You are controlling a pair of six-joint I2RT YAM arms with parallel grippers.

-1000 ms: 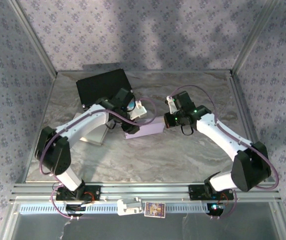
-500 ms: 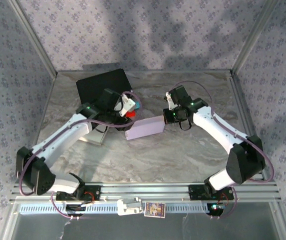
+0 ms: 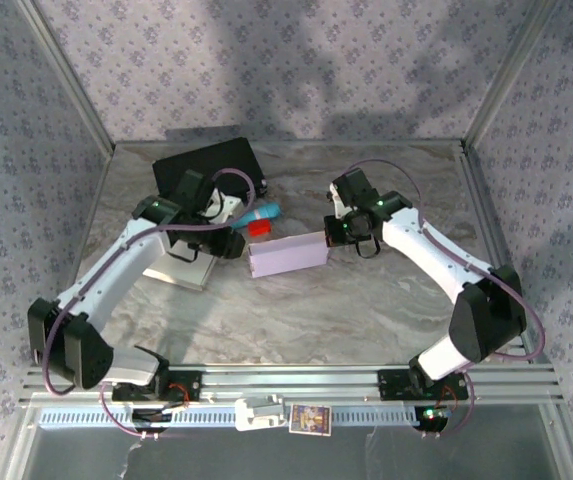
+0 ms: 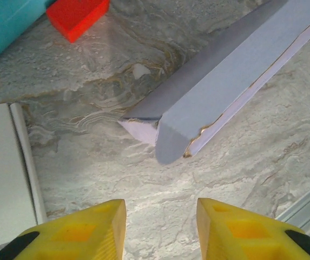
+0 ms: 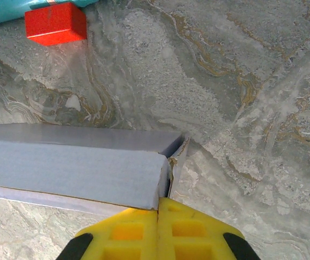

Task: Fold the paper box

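Note:
The paper box (image 3: 288,255) is a part-folded lavender shape with raised walls, lying across the middle of the table. Its left end (image 4: 172,140) has a rounded flap hanging loose. My left gripper (image 3: 233,245) hovers just left of that end; its yellow fingers (image 4: 87,230) stand open over bare table, holding nothing, a short way from the box (image 4: 225,81). My right gripper (image 3: 338,230) is shut, its joined fingertips (image 5: 158,214) pressed against the box's right end (image 5: 165,173), where a side flap sticks out beside the folded top panel (image 5: 73,168).
A red block (image 3: 258,228) (image 5: 55,23) and a teal cylinder (image 3: 267,211) (image 4: 3,19) lie just behind the box. A white pad (image 3: 191,268) (image 4: 3,179) sits to the left, a black board (image 3: 206,168) at the back left. The metal frame rail (image 3: 286,380) borders the near edge.
My left arm has drawn back to the left, off the box's left end, and its jaws have narrowed. The red block and teal cylinder now show. The right gripper has stayed at the right end.

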